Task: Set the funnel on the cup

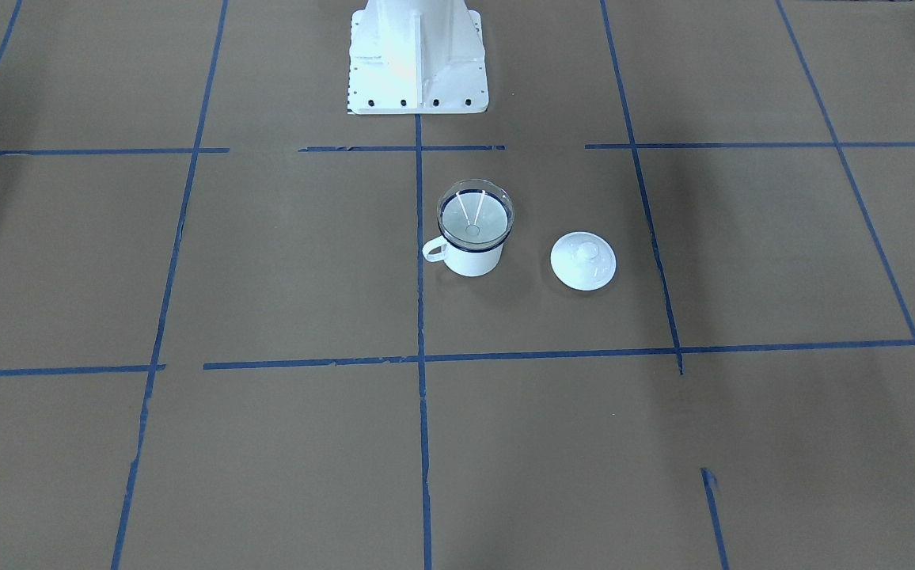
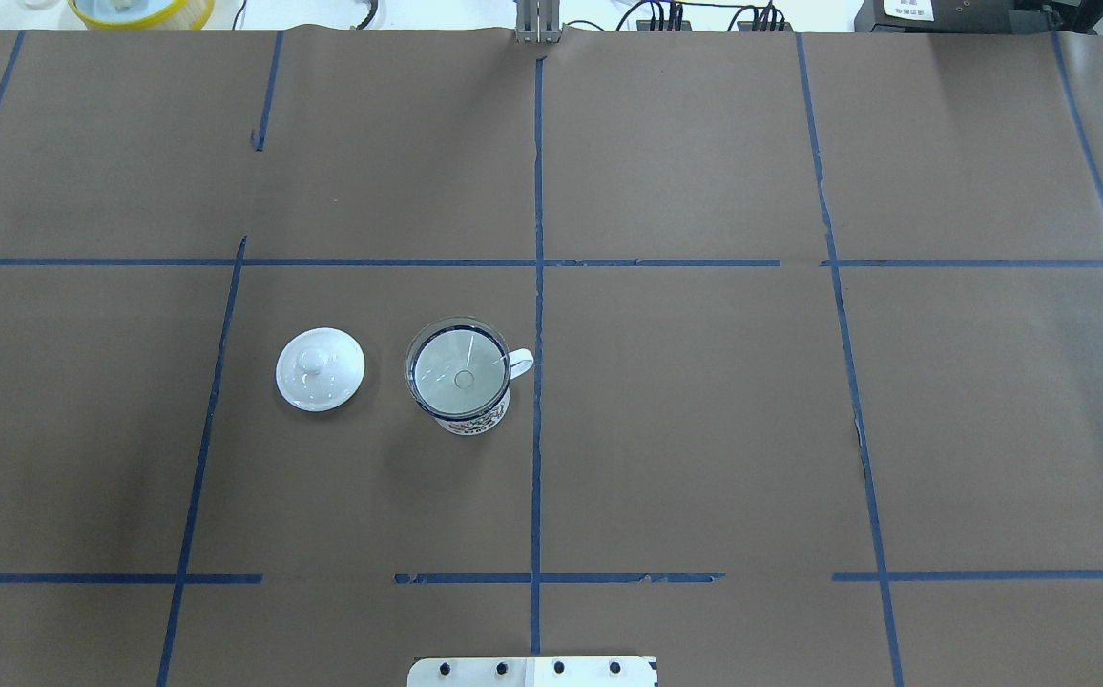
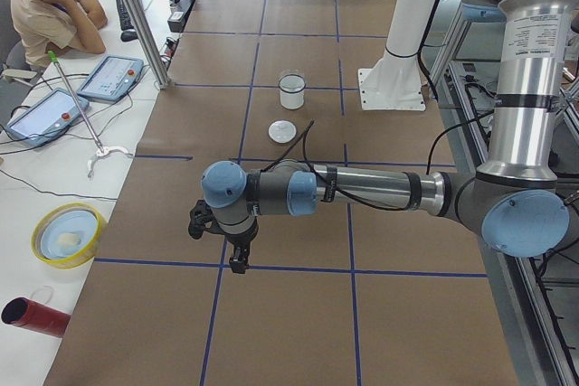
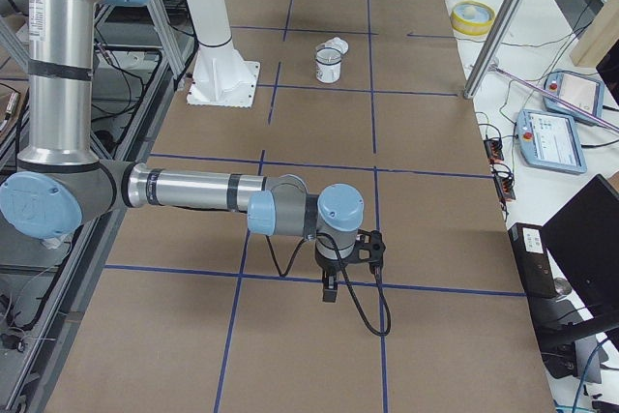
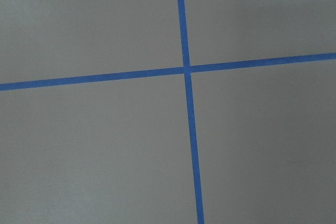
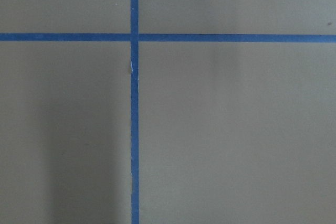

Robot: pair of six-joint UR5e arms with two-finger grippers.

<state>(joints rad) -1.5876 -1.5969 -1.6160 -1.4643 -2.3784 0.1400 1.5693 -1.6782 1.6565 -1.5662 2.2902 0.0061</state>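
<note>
One funnel [image 1: 475,215] is being supported in the mouth of one cup [image 1: 473,261] on the bench [image 1: 267,277], with one lid [image 1: 582,260] lying near it. For the left end effector [image 3: 237,264] and the right end effector [image 4: 330,292], it cannot be told whether either is open or closed.

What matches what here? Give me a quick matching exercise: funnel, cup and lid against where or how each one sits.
Things:
1. funnel
2. cup
3. lid

States:
a. lies flat on the table, beside the cup but not touching it
b. clear, seated in the cup's mouth
c. upright, white with a dark blue rim

Pairs: 1-b; 2-c; 3-a
</note>
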